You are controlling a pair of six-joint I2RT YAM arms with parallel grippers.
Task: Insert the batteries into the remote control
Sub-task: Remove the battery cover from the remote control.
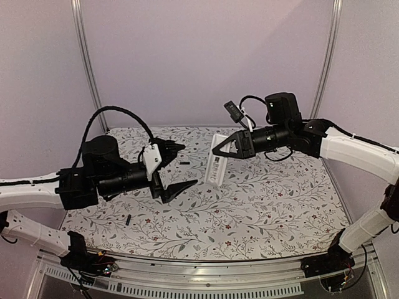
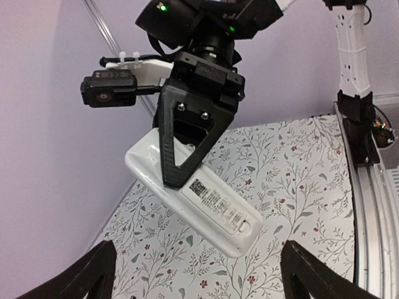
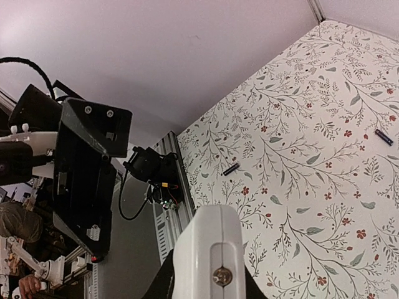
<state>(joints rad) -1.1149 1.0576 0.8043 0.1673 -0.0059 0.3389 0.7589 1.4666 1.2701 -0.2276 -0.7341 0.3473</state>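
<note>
Nearest the arm bases, one battery (image 1: 127, 219) is lying flat on the flowered worktop (image 1: 274, 218), off to the left and well apart from everything else.

Just beyond it, the left tool (image 1: 189, 166) is hovering above the cloth with its fingers (image 1: 181, 185) spread wide apart and gripping nothing. In the left wrist view the two dark fingertips are sitting at the bottom corners, with only worktop between them.

From above, the second battery (image 1: 184, 162) is showing as a small dark cylinder in the gap between those open fingers. It is lying on the worktop, just left of the remote.

The remote control (image 1: 215, 168) is hanging near the middle of the worktop, clamped by the right tool (image 1: 218, 151) at its upper end. It is tilting so that its free end is pointing down toward the cloth. Whether that end is touching the worktop, I cannot tell. The left wrist camera is seeing its printed label face, and the black triangular finger (image 2: 187, 143) is pressing across the white body.

Farther back, the right arm (image 1: 349, 149) is reaching in from the right, its wrist camera (image 1: 234, 111) and looping cables sitting above the tool. Behind it all, plain pale walls and two metal posts (image 1: 87, 62) are closing off the far side.
</note>
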